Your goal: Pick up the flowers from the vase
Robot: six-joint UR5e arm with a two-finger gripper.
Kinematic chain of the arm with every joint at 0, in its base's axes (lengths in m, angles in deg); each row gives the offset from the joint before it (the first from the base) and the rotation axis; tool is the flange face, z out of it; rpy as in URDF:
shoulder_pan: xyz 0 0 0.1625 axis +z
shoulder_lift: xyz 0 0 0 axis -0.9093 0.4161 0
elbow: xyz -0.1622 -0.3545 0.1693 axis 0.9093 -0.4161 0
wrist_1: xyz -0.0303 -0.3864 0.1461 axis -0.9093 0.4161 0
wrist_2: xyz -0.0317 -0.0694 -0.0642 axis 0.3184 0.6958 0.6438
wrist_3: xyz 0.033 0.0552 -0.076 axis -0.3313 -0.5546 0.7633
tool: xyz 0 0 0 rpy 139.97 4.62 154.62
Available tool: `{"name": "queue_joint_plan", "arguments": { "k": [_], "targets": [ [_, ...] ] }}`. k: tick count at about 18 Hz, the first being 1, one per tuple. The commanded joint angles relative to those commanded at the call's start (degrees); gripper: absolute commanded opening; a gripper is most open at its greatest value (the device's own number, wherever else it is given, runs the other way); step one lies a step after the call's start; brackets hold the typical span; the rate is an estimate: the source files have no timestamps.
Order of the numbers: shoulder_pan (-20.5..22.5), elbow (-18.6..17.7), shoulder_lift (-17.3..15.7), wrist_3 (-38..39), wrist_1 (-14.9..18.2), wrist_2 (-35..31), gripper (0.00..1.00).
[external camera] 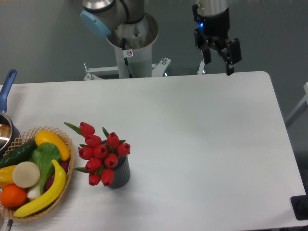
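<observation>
Flowers (101,154) in vase (120,174), front-left | gripper (219,60) well apart, far edge | fingers spread, empty

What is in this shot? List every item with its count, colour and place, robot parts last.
flowers: one bunch of red tulip buds with green leaves, standing in the vase, left of centre near the front.
vase: one, dark grey, on the table beside the basket.
basket: one, tan woven, front left corner, holding yellow, green, orange and pale produce, including a banana.
pot: one, metal with a blue handle, at the left edge, mostly cut off.
table: one, white, filling most of the view.
arm base: one, grey with a light blue cap, behind the table's far edge.
gripper: one, black, open, above the far edge at right, far from the flowers.
</observation>
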Motion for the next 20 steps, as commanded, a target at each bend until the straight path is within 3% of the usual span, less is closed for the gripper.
{"name": "queue_joint_plan", "arguments": {
  "k": [9, 16, 20],
  "targets": [
    [-0.3, -1.0, 0.0, 1.6, 0.1, 0.2, 1.00],
    [-1.0, -2.1, 0.4, 17.6, -2.1, 5.6, 1.00],
    [-2.5, -2.3, 2.6, 23.4, -4.0, 10.6, 1.00]
  ]
}}
